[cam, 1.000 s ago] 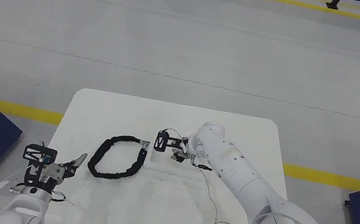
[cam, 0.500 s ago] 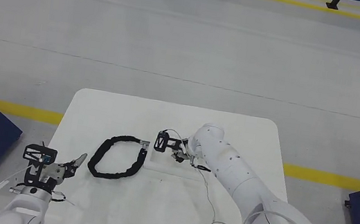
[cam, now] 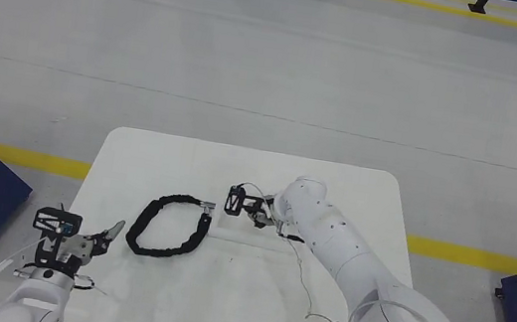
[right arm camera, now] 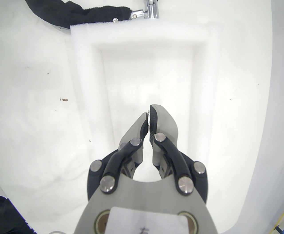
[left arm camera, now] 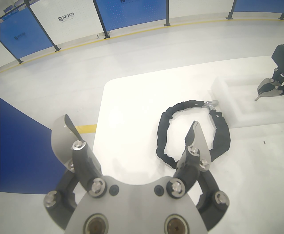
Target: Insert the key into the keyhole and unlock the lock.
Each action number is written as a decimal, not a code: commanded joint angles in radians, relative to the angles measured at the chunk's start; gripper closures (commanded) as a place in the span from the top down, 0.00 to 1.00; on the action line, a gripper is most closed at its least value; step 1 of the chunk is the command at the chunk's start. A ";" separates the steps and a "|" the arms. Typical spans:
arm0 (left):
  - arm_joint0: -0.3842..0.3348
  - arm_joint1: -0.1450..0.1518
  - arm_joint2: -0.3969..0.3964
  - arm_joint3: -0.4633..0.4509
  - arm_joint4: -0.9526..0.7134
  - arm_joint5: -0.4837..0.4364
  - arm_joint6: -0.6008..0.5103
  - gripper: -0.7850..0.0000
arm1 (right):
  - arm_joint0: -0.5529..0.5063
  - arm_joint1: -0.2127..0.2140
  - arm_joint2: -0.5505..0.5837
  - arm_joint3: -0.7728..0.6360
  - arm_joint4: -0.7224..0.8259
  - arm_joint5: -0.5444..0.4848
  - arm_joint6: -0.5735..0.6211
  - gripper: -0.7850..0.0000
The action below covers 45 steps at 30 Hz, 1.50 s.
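While the right gripper [right arm camera: 148, 112] hangs over the white foam tray [right arm camera: 144, 28] at the middle of the top view, its jaws are pressed almost together on a thin metal key [left arm camera: 257, 98], whose tip pokes out past the fingertips. The black chain lock [left arm camera: 160, 135] lies in a loop on the white table [cam: 355, 190], left of centre in the top view. Its shiny metal lock end [right arm camera: 151, 11] rests just beside the tray's edge, apart from the key. The left gripper [left arm camera: 131, 124] sits at the lower left of the top view, near the table's corner, with its jaws spread wide and holding nothing. Several things could go wrong from here. The key seems pinched by only a small area, so it may twist or slip between the pads when pressed against the lock. Which way the keyhole faces cannot be made out, so the key might meet the metal off-line. Nothing steadies the lock end, so a push could simply slide it and the chain across the table. Compared with a second earlier, the right gripper and the tray have shifted slightly toward the top of the top view, while the chain and left gripper look unmoved.
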 commanded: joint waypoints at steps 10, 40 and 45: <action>0.000 0.000 0.000 0.000 0.000 0.000 0.000 1.00 | -0.015 0.036 0.021 -0.009 -0.018 -0.071 -0.086 0.00; 0.000 0.000 0.000 0.000 0.000 0.000 0.000 1.00 | -0.196 0.261 0.208 -0.373 -0.067 0.039 -0.128 0.00; 0.000 0.000 0.000 0.000 0.000 0.000 0.000 1.00 | -0.273 0.327 0.273 -0.542 -0.147 0.087 -0.092 0.00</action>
